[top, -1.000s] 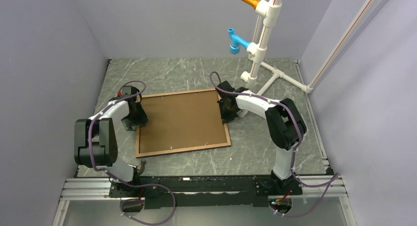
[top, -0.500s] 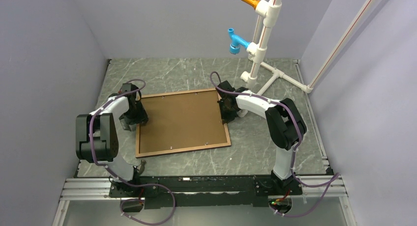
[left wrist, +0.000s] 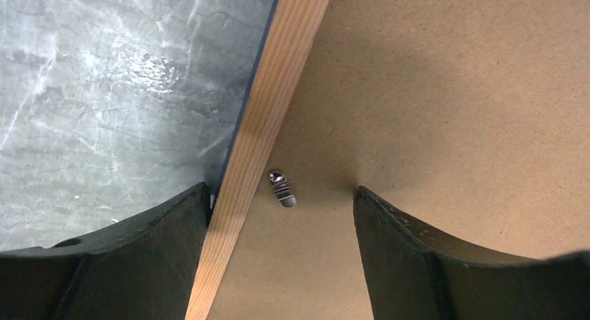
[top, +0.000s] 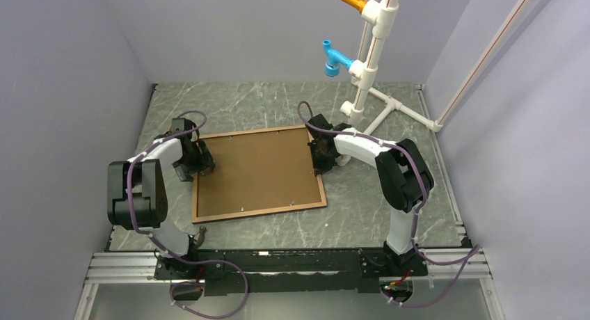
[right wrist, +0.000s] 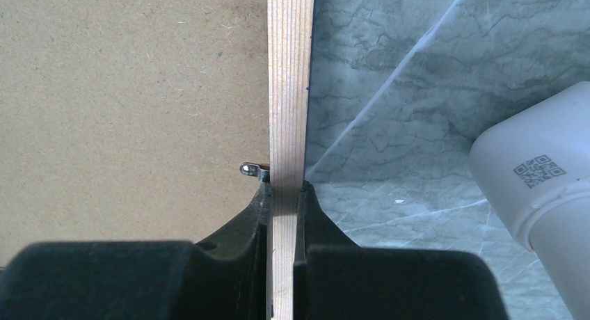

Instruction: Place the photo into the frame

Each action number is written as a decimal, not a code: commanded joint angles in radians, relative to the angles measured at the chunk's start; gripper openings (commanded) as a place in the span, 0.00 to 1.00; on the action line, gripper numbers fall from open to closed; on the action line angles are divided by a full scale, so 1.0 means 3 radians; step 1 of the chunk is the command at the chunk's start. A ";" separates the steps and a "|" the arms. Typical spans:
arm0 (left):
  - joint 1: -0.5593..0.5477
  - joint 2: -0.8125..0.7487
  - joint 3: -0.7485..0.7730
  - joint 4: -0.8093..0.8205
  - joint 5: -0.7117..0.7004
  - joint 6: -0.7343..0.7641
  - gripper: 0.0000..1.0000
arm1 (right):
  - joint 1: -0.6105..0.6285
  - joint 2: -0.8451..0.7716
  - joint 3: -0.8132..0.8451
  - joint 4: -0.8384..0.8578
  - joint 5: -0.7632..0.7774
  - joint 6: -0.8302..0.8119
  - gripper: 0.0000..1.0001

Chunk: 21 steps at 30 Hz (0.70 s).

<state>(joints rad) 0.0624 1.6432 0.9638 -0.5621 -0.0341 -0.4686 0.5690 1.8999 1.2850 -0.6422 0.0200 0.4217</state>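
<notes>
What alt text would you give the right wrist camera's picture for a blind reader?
Two black fingers pinch the pale wooden rail of a picture frame lying on a grey marbled table. Left of the rail is a brown backing board with a small metal clip at its edge; a white tube with a QR code sits at right.

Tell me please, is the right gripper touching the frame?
Touching. In the right wrist view, the right gripper presses both fingers against opposite sides of the frame rail, with no gap visible.
</notes>
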 commanded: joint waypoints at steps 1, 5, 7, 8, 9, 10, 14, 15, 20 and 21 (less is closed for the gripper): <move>0.0009 0.0061 -0.0142 0.0152 0.0066 -0.0046 0.76 | -0.0012 0.0132 -0.0029 0.0229 0.0008 0.0031 0.08; 0.0039 0.0075 -0.0134 0.0035 -0.0095 -0.0057 0.56 | -0.0014 0.0130 -0.0042 0.0238 0.0015 0.0031 0.08; 0.0058 0.0076 -0.0137 -0.0003 -0.0166 -0.0064 0.47 | -0.0016 0.0135 -0.0049 0.0244 0.0002 0.0029 0.08; 0.0062 0.0078 -0.0139 -0.0014 -0.0198 -0.0068 0.43 | -0.0016 0.0140 -0.0048 0.0248 -0.0008 0.0031 0.08; 0.0071 0.0084 -0.0146 -0.0020 -0.0226 -0.0069 0.42 | -0.0015 0.0140 -0.0053 0.0252 -0.0020 0.0034 0.08; 0.0074 0.0092 -0.0145 -0.0020 -0.0240 -0.0057 0.41 | -0.0015 0.0140 -0.0056 0.0254 -0.0032 0.0036 0.08; 0.0093 0.0174 -0.0152 -0.0020 -0.0229 0.0012 0.21 | -0.0014 0.0135 -0.0063 0.0255 -0.0022 0.0036 0.08; 0.0094 0.0167 -0.0158 -0.0021 -0.0227 0.0024 0.15 | -0.0015 0.0135 -0.0057 0.0244 -0.0012 0.0035 0.08; 0.0098 0.0153 -0.0147 -0.0043 -0.0230 0.0091 0.00 | -0.0018 0.0121 -0.0051 0.0249 -0.0034 0.0041 0.08; 0.0098 0.0149 -0.0146 -0.0039 -0.0219 0.0105 0.00 | -0.0015 0.0114 -0.0054 0.0245 -0.0038 0.0041 0.08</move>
<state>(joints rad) 0.0944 1.6268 0.9630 -0.5648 -0.0769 -0.4095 0.5674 1.9007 1.2835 -0.6392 0.0139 0.4206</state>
